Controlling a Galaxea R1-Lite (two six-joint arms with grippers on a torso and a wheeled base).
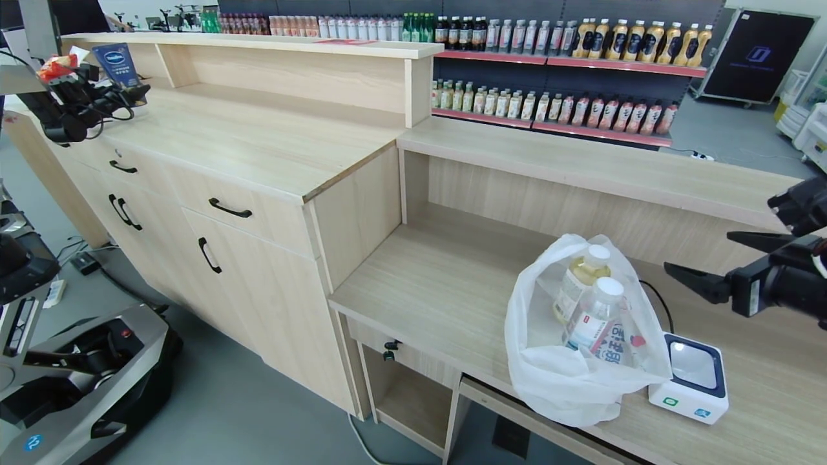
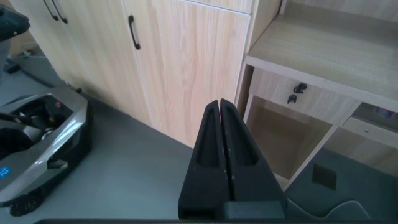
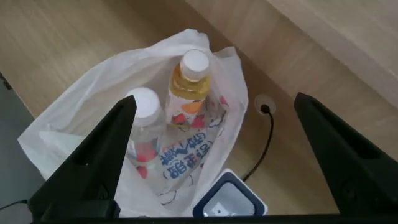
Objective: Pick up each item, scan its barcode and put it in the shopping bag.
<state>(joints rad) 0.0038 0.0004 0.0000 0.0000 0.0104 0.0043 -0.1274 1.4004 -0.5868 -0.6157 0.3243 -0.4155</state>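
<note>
Hovering spread, the right pincer (image 1: pixel 698 252) is near the shopping bag (image 1: pixel 549 368).

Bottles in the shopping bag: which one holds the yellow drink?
The rear bottle, farther from the robot: yellow liquid shows below its white cap. The front bottle looks clear, with a white label marked in red.

Thin, crinkled, translucent white plastic shopping bag (image 1: pixel 555 381); clear glossy plastic bottles (image 1: pixel 597 316) with white caps; pale matt wood-grain counter (image 1: pixel 439 284); scanner (image 1: pixel 685 403) in smooth white plastic with a glossy window.
</note>
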